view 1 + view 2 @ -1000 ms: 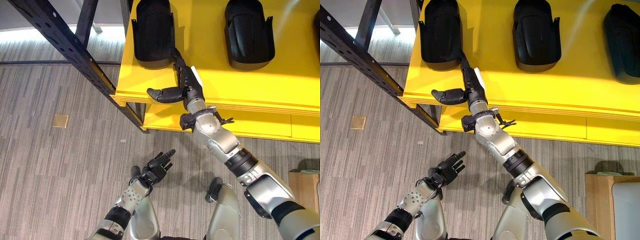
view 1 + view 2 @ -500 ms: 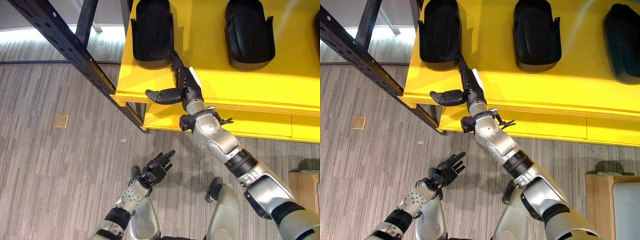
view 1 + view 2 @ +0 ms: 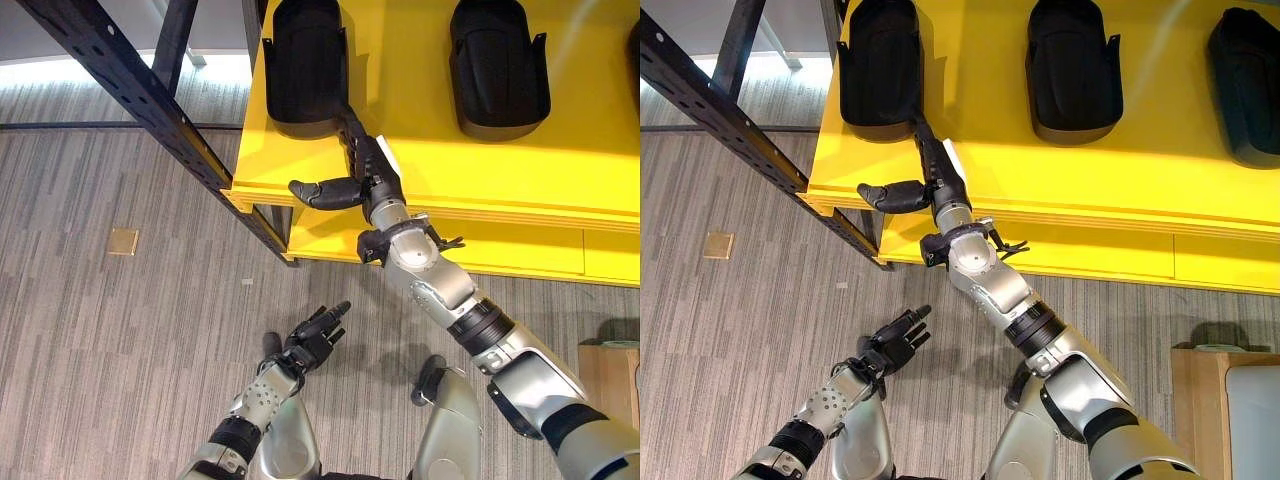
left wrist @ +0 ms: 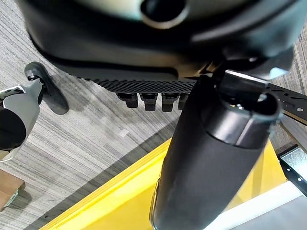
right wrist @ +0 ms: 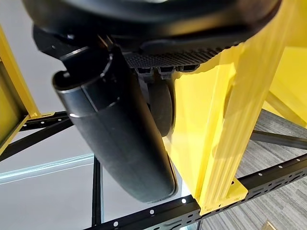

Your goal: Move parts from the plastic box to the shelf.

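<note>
Your right robot hand (image 3: 370, 172) is held on edge at the yellow shelf (image 3: 420, 165), fingers straight, tips touching the leftmost black part (image 3: 305, 65); it looks like placing is finishing. Left robot hand (image 3: 315, 335) hangs relaxed and empty, low over the floor. Next: pull right back clear without nudging the part.

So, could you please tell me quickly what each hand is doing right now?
Left hand: open, holding nothing, low over the floor.
Right hand: open, straight fingers touching the leftmost black part.
</note>
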Robot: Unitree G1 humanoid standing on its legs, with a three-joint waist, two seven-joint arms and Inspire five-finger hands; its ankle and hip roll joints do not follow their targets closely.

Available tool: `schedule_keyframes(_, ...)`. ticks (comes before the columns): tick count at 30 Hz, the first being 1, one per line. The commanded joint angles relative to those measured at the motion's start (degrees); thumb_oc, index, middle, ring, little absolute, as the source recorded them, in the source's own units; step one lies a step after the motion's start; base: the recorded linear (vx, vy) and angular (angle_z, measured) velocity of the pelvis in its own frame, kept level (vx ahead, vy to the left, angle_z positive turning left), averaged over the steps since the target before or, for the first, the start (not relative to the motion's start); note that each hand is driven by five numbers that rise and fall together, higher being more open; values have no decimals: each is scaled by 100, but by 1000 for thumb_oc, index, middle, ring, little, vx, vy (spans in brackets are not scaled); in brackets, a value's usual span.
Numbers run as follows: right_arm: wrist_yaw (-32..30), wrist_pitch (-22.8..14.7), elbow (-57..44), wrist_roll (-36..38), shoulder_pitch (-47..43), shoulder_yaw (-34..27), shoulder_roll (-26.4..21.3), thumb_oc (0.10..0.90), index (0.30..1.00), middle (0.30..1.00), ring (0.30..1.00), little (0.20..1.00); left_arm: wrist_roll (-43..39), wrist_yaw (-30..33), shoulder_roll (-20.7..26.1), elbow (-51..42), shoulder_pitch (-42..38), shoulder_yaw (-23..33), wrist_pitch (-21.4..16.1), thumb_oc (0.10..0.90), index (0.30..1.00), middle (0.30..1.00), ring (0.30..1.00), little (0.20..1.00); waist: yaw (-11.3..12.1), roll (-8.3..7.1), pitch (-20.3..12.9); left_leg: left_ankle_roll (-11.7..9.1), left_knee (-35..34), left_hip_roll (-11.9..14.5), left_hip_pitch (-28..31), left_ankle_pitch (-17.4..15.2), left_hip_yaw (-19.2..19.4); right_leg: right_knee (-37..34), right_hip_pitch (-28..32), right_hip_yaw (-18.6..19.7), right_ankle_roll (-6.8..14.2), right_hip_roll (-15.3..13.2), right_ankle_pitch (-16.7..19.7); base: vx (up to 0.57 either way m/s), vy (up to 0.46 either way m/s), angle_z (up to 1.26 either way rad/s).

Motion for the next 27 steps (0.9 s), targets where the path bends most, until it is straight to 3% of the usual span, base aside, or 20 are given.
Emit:
schedule_keyframes(1,325,-464,-639,179,-277,-113,548,900,1000,1000,1000,1000,-49,-267,-69,-549,-88,-355,-99,900,1000,1000,1000,1000,175,39,-81,499,107,-313,-112,-90,511,313,469,-139,-281,285,-616,0,0,0)
schedule_keyframes(8,-2,-459,-636,-32,-292,-96,610,900,1000,1000,1000,1000,-31,-295,-100,-522,-60,-377,-149,900,1000,1000,1000,1000,176,69,-81,500,106,-320,-63,-90,521,298,524,-141,-280,271,-606,0,0,0)
schedule_keyframes(9,-340,-577,-585,-199,-271,-149,581,900,1000,1000,1000,1000,-24,-304,-117,-533,-47,-373,-147,900,1000,1000,1000,1000,165,69,-81,497,78,-317,-23,-87,535,267,560,-139,-281,279,-603,0,0,0)
schedule_keyframes(13,-407,-757,-480,-333,-294,-364,440,900,1000,1000,1000,1000,-22,-285,-134,-497,-82,-312,-148,900,1000,1000,1000,1000,119,40,-81,478,51,-303,52,-102,545,205,619,-105,-264,308,-595,0,0,0)
schedule_keyframes(27,-804,-656,-440,-298,-143,-707,214,900,1000,1000,1000,1000,-206,8,-300,-526,-281,-286,-288,900,1000,1000,1000,1000,-100,-17,-81,440,94,-224,93,-144,632,193,597,60,-247,364,-606,0,0,0)
